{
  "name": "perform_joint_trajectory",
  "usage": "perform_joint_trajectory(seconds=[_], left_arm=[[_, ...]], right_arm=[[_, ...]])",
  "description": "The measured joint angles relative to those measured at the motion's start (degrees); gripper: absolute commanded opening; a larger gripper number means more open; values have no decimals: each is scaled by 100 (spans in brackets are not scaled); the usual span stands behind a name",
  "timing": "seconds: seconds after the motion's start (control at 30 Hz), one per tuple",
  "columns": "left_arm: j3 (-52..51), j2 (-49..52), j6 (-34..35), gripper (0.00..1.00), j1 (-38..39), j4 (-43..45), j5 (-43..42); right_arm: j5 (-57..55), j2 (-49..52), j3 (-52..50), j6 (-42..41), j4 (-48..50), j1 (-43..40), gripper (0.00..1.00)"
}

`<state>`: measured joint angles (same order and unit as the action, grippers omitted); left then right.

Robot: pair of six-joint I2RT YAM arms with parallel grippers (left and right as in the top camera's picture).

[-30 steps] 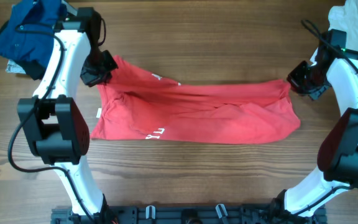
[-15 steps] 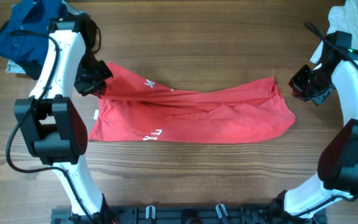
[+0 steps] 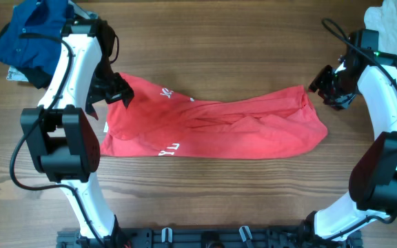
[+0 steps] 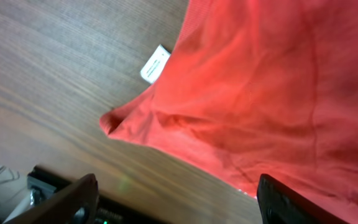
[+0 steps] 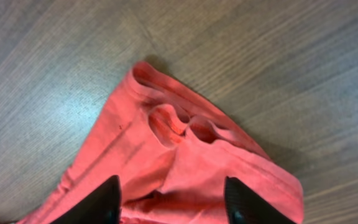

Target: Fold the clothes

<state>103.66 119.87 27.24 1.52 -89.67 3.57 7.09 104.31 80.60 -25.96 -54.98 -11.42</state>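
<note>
The red T-shirt [image 3: 219, 127] lies crumpled and folded lengthwise across the middle of the wooden table, with white lettering [image 3: 171, 147] near its front edge. My left gripper [image 3: 120, 91] hovers over the shirt's left end. In the left wrist view it [image 4: 179, 205] is open, with bare wood between the fingers, the red cloth [image 4: 260, 81] beyond them and a white label [image 4: 155, 63] at the cloth's edge. My right gripper [image 3: 322, 79] hangs at the shirt's right end. It [image 5: 174, 202] is open above the bunched corner [image 5: 135, 143] and holds nothing.
A blue shirt [image 3: 29, 34] is heaped at the back left, behind the left arm. A white garment [image 3: 388, 21] lies at the back right corner. A dark rail [image 3: 198, 238] runs along the table's front edge.
Both grippers have opened and let go of the shirt's back corners. The shirt's back edge now rests on the table, and the right gripper has drawn back from it.
</note>
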Motion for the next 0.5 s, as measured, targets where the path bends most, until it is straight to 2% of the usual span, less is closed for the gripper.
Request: perform_joint_trajectory(seconds=[0.2,0.5], left_arm=[[-2,0,0,86,264,361,2],[-9,0,0,87,444,514,2]], right_arm=[[17,308,0,28,361,367,62],[17,1091,0,76,636,459,46]])
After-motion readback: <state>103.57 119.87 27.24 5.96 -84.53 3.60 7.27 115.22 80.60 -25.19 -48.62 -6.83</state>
